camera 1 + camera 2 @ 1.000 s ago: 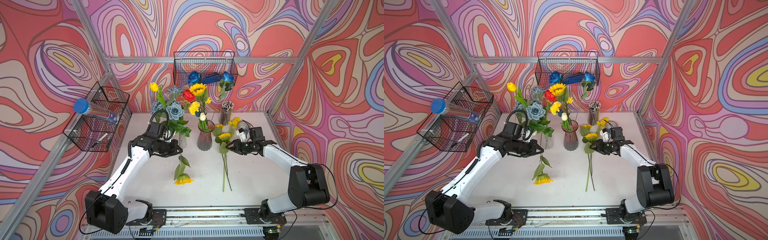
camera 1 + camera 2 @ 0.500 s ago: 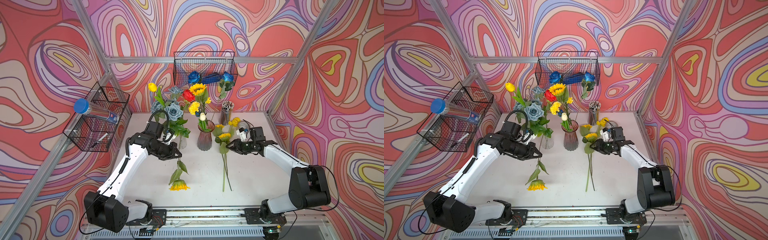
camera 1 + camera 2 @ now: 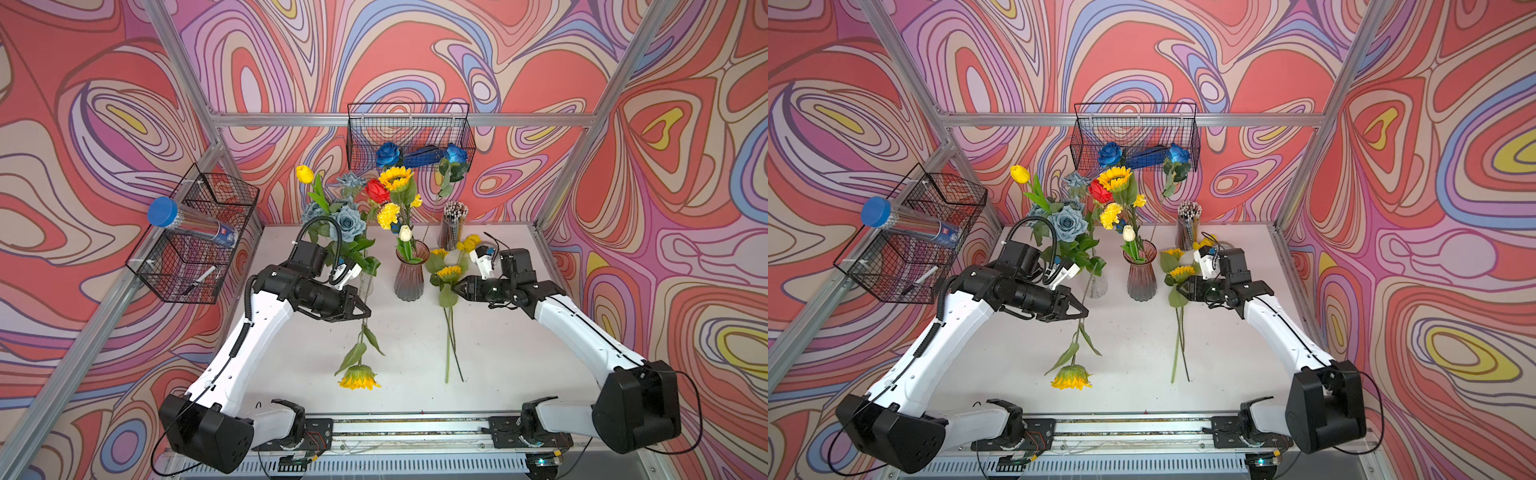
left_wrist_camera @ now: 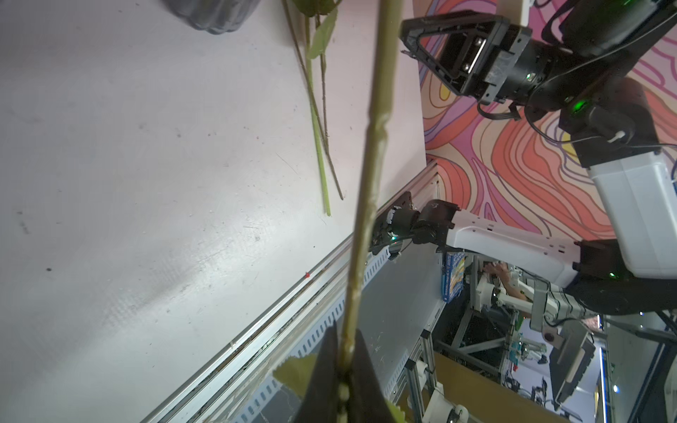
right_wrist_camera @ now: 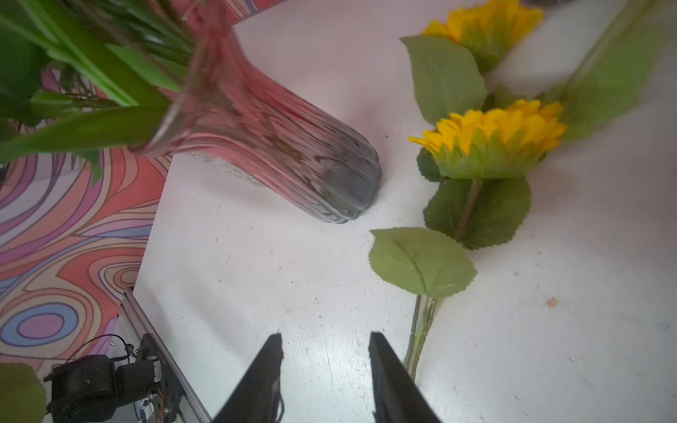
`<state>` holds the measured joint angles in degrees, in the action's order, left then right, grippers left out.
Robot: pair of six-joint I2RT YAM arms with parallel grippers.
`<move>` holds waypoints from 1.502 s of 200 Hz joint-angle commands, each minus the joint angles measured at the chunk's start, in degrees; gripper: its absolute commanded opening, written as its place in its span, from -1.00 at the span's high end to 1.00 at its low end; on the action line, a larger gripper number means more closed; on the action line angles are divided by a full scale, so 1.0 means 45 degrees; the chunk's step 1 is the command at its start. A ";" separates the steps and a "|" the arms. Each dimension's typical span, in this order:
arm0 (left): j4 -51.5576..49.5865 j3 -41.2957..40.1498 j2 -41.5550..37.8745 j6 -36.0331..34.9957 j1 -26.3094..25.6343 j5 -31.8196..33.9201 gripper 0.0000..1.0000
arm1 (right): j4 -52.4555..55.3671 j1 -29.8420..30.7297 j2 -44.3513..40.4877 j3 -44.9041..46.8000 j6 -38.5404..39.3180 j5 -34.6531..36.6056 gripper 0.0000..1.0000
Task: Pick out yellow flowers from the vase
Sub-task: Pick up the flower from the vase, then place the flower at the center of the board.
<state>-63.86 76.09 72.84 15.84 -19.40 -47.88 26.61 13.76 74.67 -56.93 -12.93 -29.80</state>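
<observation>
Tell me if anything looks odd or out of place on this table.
Yes: the long-stemmed yellow sunflower hangs upside down from the shut left gripper, bloom low over the white table. Nothing looks spilled or broken.

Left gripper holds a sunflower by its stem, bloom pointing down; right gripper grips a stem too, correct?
Not quite: the right wrist view shows the right gripper open and empty. The left gripper does hold the sunflower by its stem, bloom down.

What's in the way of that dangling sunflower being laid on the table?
Nothing visible. The left gripper holds the sunflower by its stem, bloom down over bare table. The laid-out flowers lie apart, beside the pink vase.
</observation>
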 commanded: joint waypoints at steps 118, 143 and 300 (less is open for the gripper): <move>-0.1552 -0.0245 0.1434 -0.0726 -0.4042 0.2073 1.00 | -0.2519 0.9581 -0.3629 0.2203 1.0606 0.8910 -0.01; -0.1611 -0.0084 0.1615 -0.0843 -0.4243 0.1961 1.00 | -0.3570 1.0769 -0.3392 0.2606 1.1775 1.0832 -0.01; -0.1028 0.0023 0.2017 -0.1073 -0.4833 0.1203 1.00 | -0.5155 1.1823 -0.1287 0.2538 1.3509 1.2383 0.57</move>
<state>-68.14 74.85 81.78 13.04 -39.77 -37.98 3.29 67.02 67.81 -45.01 47.31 25.58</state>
